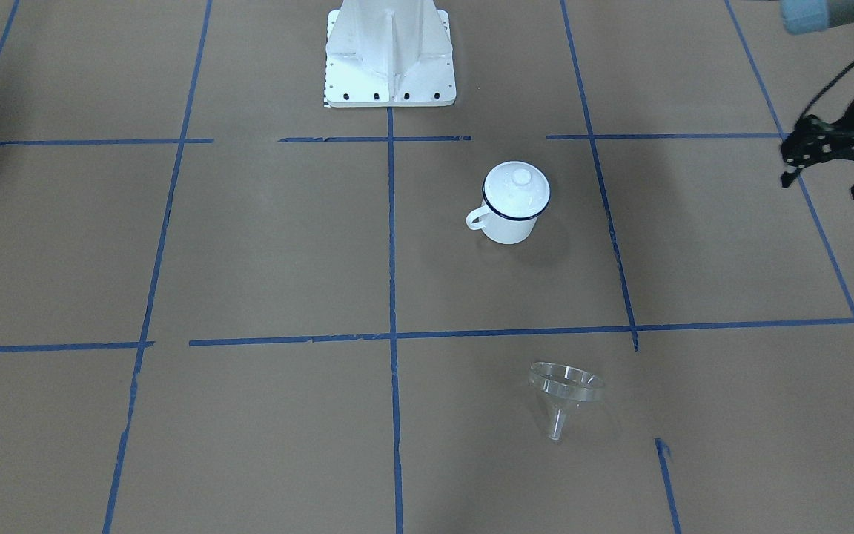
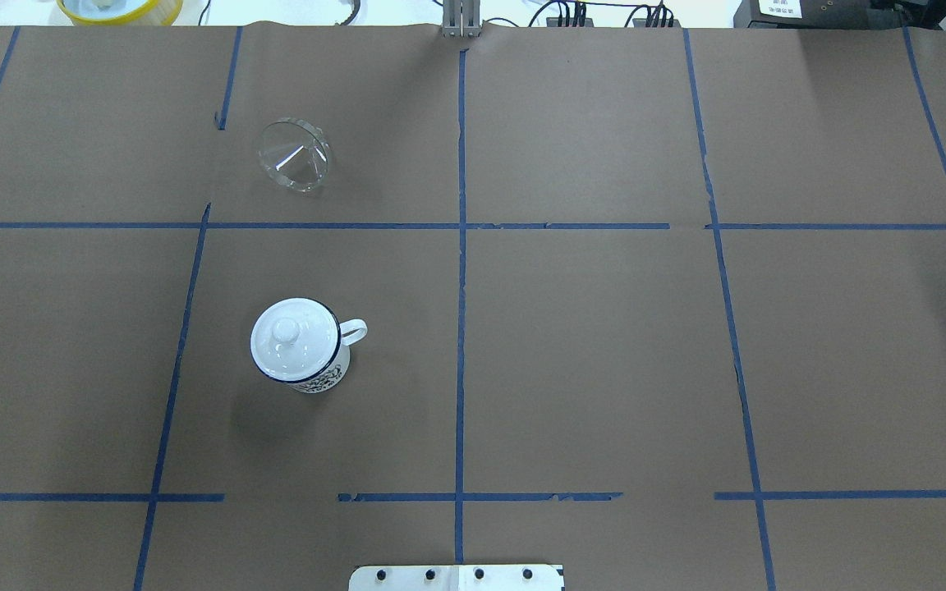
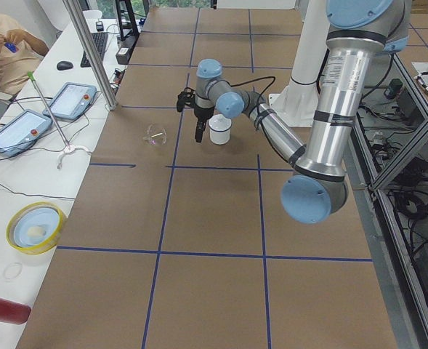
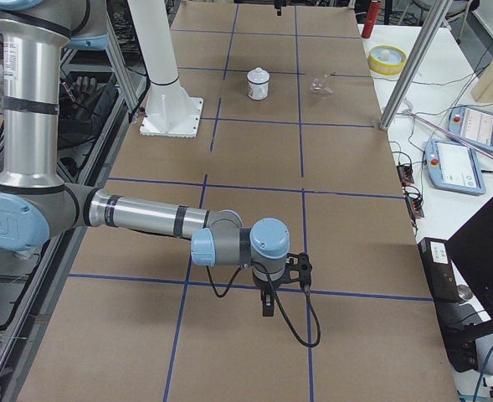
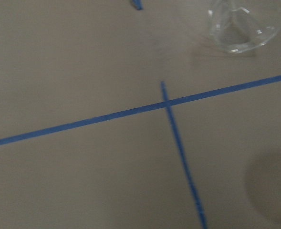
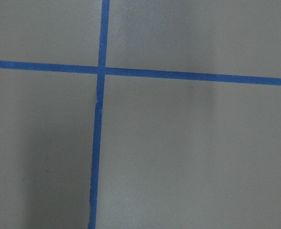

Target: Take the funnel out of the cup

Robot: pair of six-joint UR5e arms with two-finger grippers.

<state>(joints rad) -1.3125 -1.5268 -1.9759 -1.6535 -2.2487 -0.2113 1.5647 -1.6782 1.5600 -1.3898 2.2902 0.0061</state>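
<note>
No text could be read with certainty. A white label (image 2: 783,7) on a dark box (image 2: 842,16) beyond the tabletop (image 2: 604,328) carried small print, too blurred to read. The dark marks on the cup (image 2: 296,343) were perhaps only ornament.

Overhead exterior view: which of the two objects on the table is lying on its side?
The clear funnel: it lies tipped over, resting on its rim and spout. The white mug stands upright with its knobbed lid on top.
</note>
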